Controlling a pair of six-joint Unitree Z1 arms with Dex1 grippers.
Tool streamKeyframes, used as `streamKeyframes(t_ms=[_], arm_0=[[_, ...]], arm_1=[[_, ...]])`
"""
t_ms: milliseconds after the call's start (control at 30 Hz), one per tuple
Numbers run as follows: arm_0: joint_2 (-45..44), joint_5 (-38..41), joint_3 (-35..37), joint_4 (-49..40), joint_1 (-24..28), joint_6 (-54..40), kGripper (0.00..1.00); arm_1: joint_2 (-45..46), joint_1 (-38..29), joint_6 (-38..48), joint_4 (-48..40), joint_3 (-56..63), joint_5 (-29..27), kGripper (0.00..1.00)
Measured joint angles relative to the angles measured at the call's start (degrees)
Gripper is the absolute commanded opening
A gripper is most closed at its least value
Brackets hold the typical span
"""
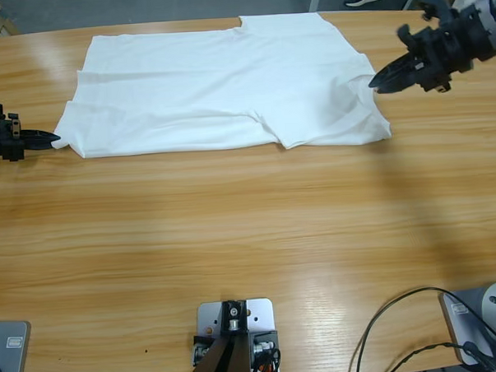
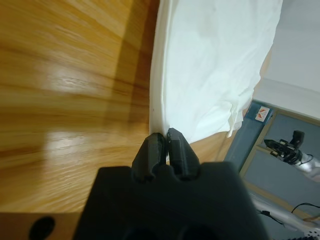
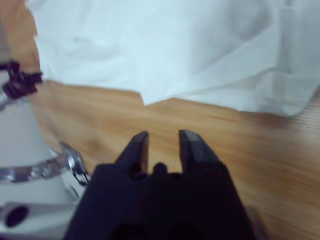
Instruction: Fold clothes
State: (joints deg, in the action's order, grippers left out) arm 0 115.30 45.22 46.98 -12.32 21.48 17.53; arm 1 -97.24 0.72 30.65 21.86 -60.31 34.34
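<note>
Fingers of left gripper pinched together at T-shirt hem, right gripper fingers narrowly parted, empty.

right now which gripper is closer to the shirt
The left gripper: its shut jaws sit right at the shirt edge, while the right gripper hangs by the other end with jaws slightly apart.

We find no writing that we can read. The white T-shirt shows no lettering or label from above. In the left wrist view a small white sign with a red mark sits on a blue panel, too small to make out.
</note>
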Motion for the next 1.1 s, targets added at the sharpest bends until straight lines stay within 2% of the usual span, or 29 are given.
streamKeyframes(t_ms=[167,267,367,600,900,1100], arm_0=[[-0.54,0.0,-0.03,0.0,0.14,-0.04,0.0],[-0.78,0.0,-0.03,0.0,0.28,-0.09,0.0],[-0.79,0.0,-0.06,0.0,0.36,-0.19,0.0],[-1.03,0.0,-0.54,0.0,0.61,-0.88,0.0],[-1.03,0.0,-0.89,0.0,0.74,-1.2,0.0],[-1.03,0.0,-0.96,0.0,0.75,-1.21,0.0]], arm_1=[[0.1,0.5,9.18,-15.78,10.08,0.04,0.757],[-1.46,0.65,13.26,-24.88,15.01,0.07,0.817],[-3.2,2.48,15.24,-30.36,19.33,-0.11,0.826],[-3.05,8.73,15.9,-32.4,26.44,-4.44,0.826],[-1.11,9.19,15.9,-32.69,26.95,-4.66,0.826],[-2.88,9.2,15.9,-36.86,29.22,-4.66,0.821]])
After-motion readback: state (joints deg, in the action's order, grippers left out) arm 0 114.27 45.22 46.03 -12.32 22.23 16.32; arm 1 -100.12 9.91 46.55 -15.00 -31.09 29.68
